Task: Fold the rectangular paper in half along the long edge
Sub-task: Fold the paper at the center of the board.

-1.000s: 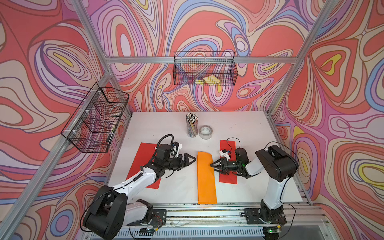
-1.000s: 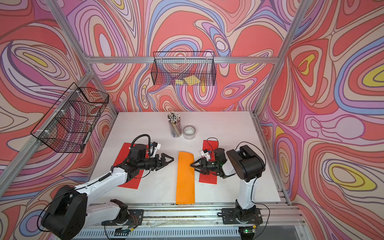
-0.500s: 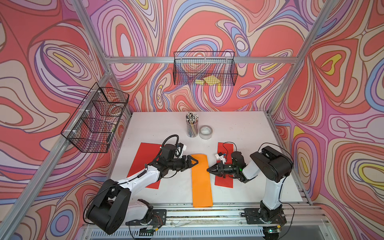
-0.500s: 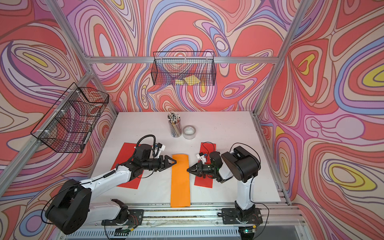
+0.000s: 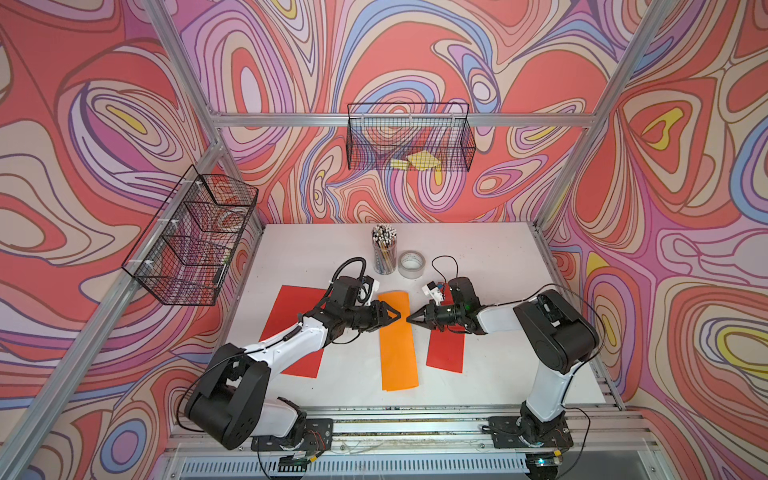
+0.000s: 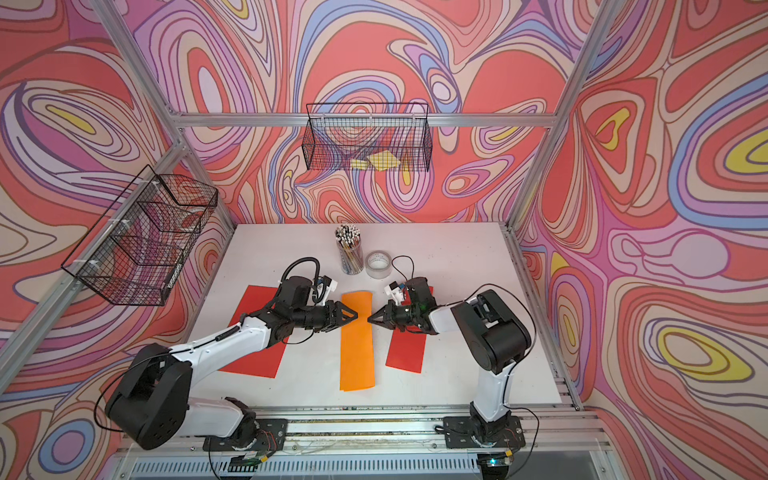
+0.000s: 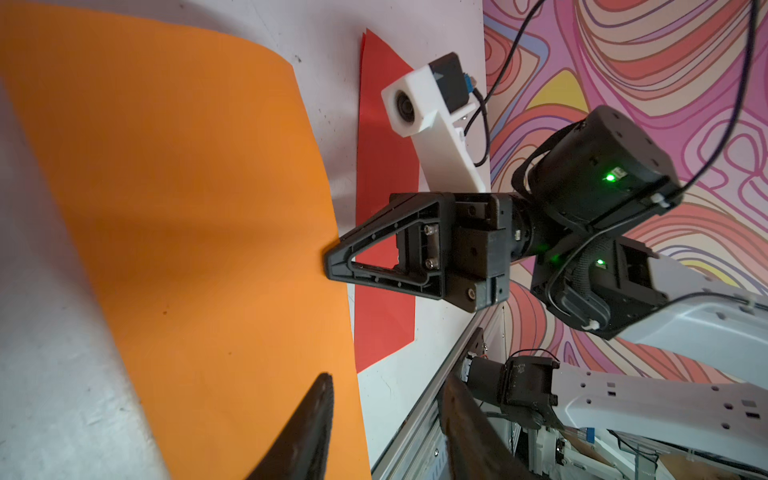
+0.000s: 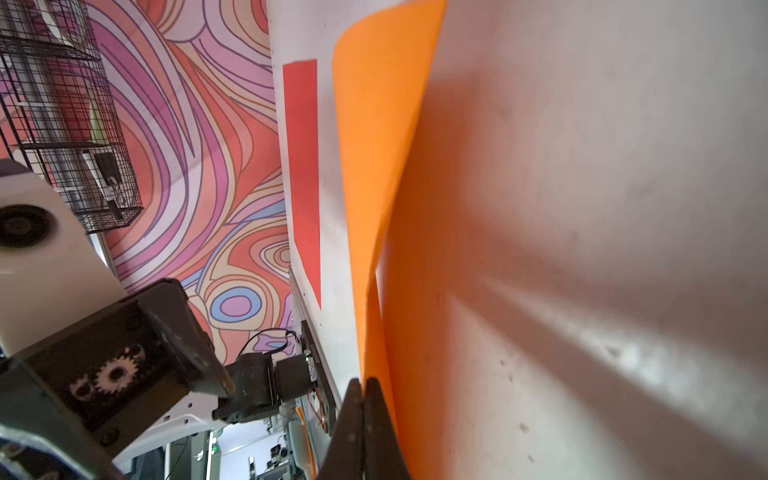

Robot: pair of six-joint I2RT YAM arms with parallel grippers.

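A long orange paper [image 5: 397, 345] [image 6: 356, 349] lies lengthwise in the middle of the white table [image 5: 498, 257]. My right gripper [image 5: 409, 320] [image 6: 370, 320] is at the paper's right long edge. In the right wrist view its jaws [image 8: 364, 380] are shut on that edge, and the orange sheet [image 8: 374, 145] rises off the table toward them. My left gripper [image 5: 398, 317] [image 6: 355, 314] hovers over the paper from the left, facing the right gripper tip to tip. It stands open [image 7: 386, 378], one finger [image 7: 316, 415] above the orange sheet [image 7: 187, 208], the other beyond its edge.
A red sheet [image 5: 291, 332] lies under the left arm and a narrower red sheet [image 5: 446, 349] under the right arm. A pencil cup [image 5: 384, 253] and a tape roll [image 5: 411, 264] stand behind the paper. Wire baskets [image 5: 195, 237] [image 5: 409, 141] hang on the walls.
Both grippers moved inward to the orange paper. The right gripper shut on its right edge, the left jaws narrowed, and the paper slid slightly left.
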